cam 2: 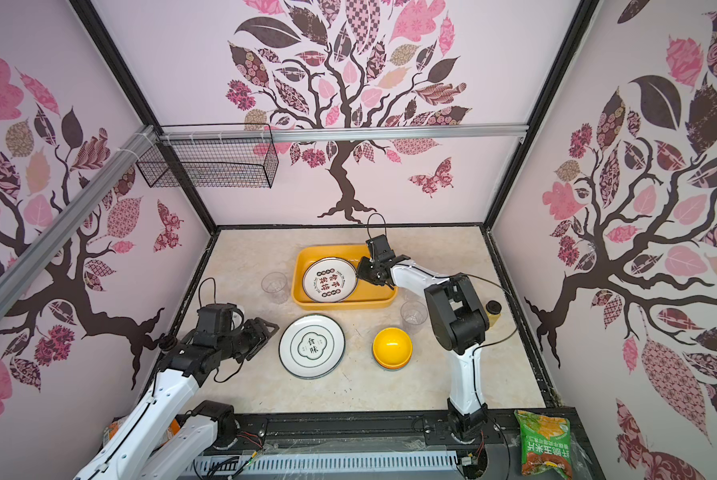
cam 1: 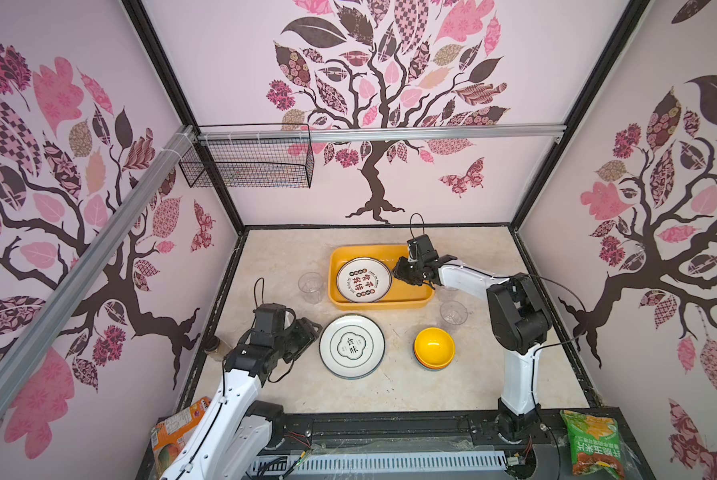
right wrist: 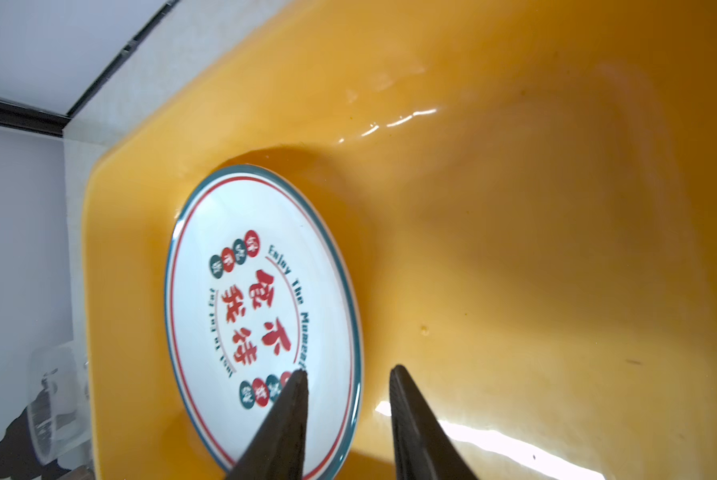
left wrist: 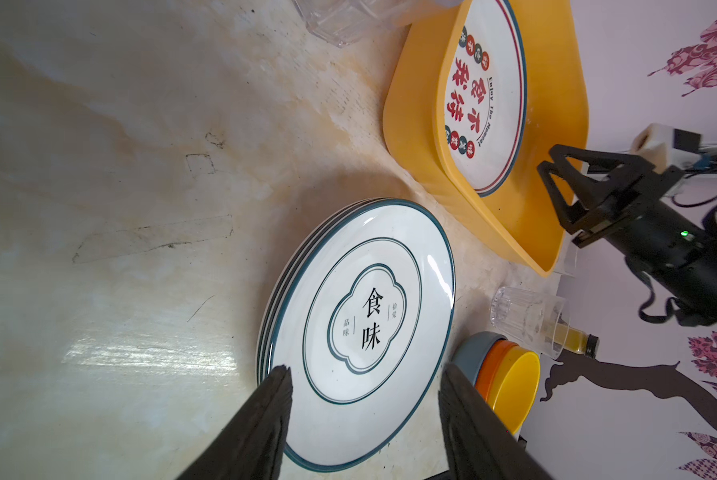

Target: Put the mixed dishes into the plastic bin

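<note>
The yellow-orange plastic bin sits at the table's back centre. One white plate with red characters lies in it. My right gripper hovers open at that plate's right rim, one finger over the plate and one beyond its edge. A stack of white plates rests in front of the bin. My left gripper stands open just left of the stack, holding nothing. Stacked bowls, yellow on top, and clear tumblers stand on the table.
An amber black-capped bottle stands at the table's left edge and another behind the right arm. Snack bags lie at the front corners. A black wire basket hangs on the back rail.
</note>
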Available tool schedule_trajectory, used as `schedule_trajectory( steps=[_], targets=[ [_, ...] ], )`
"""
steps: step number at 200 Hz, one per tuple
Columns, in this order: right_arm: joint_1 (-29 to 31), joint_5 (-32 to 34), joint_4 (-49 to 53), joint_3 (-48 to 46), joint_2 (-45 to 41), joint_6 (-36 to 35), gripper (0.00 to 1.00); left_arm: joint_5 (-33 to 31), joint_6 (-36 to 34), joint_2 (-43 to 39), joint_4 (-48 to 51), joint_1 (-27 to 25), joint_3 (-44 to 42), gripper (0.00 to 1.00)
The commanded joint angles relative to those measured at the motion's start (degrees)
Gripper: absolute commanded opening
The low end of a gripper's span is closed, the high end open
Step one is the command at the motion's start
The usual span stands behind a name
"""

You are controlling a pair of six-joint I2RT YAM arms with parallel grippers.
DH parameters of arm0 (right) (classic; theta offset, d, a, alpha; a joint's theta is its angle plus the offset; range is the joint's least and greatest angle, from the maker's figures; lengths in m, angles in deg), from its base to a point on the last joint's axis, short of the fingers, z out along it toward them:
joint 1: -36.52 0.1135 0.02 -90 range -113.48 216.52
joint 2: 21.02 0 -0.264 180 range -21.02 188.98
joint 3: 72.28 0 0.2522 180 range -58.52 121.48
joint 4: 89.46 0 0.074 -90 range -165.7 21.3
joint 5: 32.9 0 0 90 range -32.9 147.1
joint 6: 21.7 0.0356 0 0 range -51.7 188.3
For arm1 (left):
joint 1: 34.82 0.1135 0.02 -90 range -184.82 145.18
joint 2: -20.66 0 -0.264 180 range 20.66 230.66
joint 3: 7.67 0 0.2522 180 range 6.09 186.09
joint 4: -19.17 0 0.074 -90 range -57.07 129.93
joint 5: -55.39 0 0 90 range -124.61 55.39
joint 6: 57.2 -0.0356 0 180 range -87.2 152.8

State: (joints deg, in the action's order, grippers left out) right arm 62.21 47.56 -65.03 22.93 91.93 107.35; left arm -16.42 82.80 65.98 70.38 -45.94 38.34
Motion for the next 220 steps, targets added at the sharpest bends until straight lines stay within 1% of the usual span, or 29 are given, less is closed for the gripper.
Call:
schedule_trajectory(
  steps=[1, 26, 67, 112, 146, 177, 220],
  targets=[
    [0.57, 0.71, 4.16, -1.54, -7.99, -4.08, 0.41, 0.15, -2.56, 1.28, 1.52, 0.27, 0.85, 0.6],
    [1.92, -0.01, 6.02, -4.69, -13.32, -6.6, 0.45, 0.17, -4.5, 2.39, 2.85, 0.23, 1.99, 0.6],
    [5.78, -0.54, 11.12, -7.65, -19.73, -10.15, 0.44, 0.64, -6.09, 4.51, 4.29, 0.25, 2.59, 0.59],
    [10.24, 0.05, 15.3, -10.93, -23.31, -11.72, 0.44, 0.44, -6.32, 6.97, 5.23, -0.19, 2.8, 0.58],
    [13.6, 1.27, 15.99, -13.73, -23.92, -11.78, 0.48, 0.18, -5.9, 8.51, 4.34, -1.67, 2.17, 0.58],
    [16.82, 2.12, 16.26, -14.8, -22.66, -11.29, 0.47, -0.26, -5.25, 9.99, 2.83, -3.34, 1.09, 0.58],
    [19.35, 3.05, 16.69, -14.37, -20.17, -10.78, 0.47, -0.57, -5.52, 11.71, 2.49, -3.49, 0.97, 0.55]
  ],
)
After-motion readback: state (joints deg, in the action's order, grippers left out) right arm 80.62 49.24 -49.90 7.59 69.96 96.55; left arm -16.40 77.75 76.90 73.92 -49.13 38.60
